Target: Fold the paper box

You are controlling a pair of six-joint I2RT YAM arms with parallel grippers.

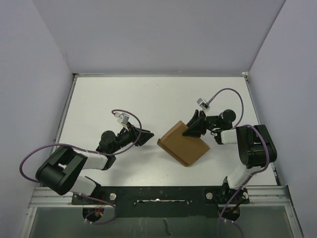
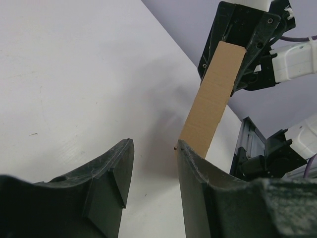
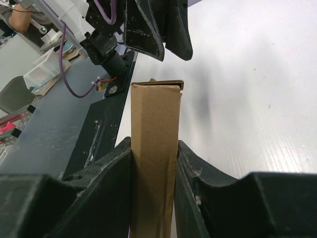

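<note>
The paper box [image 1: 182,144] is a folded, thin brown cardboard box, held tilted above the white table near the middle. My right gripper [image 1: 190,130] is shut on the box's far right edge; in the right wrist view the box [image 3: 154,148] stands between both fingers, pinched. My left gripper [image 1: 147,138] is open and empty, just left of the box, a short gap away. In the left wrist view the box [image 2: 213,99] shows edge-on beyond my right fingertip [image 2: 190,158], with the right gripper [image 2: 242,29] clamped on its far end.
White walls enclose the table [image 1: 124,104] on three sides. A black rail [image 1: 158,194] with the arm bases runs along the near edge. Purple cables loop over both arms.
</note>
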